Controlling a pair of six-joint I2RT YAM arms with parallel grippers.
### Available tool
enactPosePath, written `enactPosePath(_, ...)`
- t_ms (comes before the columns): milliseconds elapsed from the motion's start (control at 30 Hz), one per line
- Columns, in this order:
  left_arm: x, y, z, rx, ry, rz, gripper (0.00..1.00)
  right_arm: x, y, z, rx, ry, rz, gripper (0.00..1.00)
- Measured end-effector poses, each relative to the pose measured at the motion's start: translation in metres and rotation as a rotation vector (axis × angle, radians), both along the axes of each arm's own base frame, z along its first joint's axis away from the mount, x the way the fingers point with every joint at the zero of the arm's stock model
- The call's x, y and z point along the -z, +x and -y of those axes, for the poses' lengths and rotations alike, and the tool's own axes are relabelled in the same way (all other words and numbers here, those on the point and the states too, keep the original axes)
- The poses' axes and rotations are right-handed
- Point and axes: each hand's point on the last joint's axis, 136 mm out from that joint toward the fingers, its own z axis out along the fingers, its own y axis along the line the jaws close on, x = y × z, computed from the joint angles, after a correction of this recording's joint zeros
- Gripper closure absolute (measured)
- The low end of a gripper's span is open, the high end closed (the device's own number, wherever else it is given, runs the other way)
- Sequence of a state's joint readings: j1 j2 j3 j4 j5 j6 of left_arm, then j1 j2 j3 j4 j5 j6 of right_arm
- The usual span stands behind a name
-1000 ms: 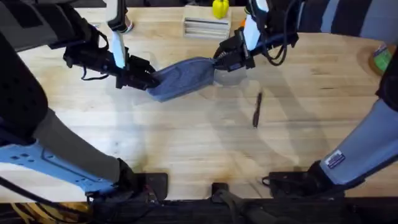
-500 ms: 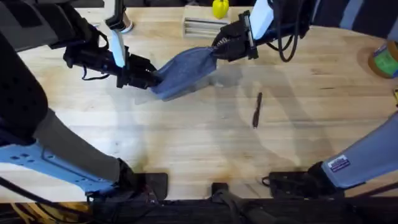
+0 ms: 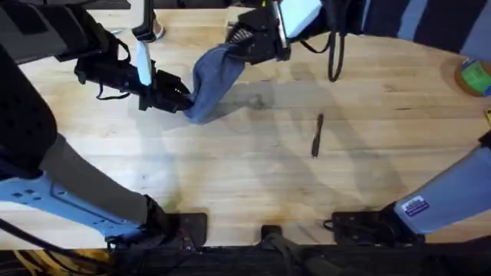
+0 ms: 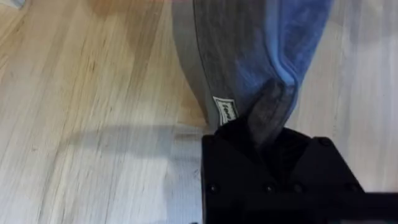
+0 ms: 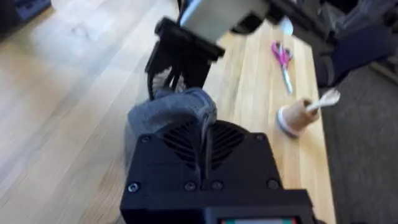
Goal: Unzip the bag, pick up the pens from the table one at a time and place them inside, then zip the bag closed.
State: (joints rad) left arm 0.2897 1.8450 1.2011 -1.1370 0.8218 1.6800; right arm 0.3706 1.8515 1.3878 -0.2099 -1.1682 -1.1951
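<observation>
My left hand is clamped on the lower end of the bag, my right hand pinches the upper end, and the bag hangs stretched between them above the desk. If I pull harder, fabric may slip free. The pen lies well apart, waiting.

Bag stretched between left gripper and right gripper, both clamped on its ends; pen well apart from both jaws.
</observation>
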Motion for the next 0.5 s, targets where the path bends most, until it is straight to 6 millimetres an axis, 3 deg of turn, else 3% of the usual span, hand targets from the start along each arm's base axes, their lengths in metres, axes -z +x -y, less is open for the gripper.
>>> enactPosePath(33,0.001,0.0,-0.001,0.001,0.007,-0.001,0.958,-0.012,-0.006,-0.019,-0.035,0.04,0.036,0.971)
enactPosePath(133,0.001,0.0,-0.001,0.001,0.006,-0.002,0.958,-0.023,-0.015,-0.036,-0.069,0.073,0.048,0.97)
enactPosePath(300,0.001,-0.001,-0.001,0.001,0.008,-0.002,0.958,-0.031,-0.036,-0.057,-0.128,0.095,0.01,0.969)
enactPosePath(500,0.001,-0.002,-0.001,0.005,0.01,-0.008,0.959,-0.035,-0.046,-0.066,-0.16,0.107,0.002,0.969)
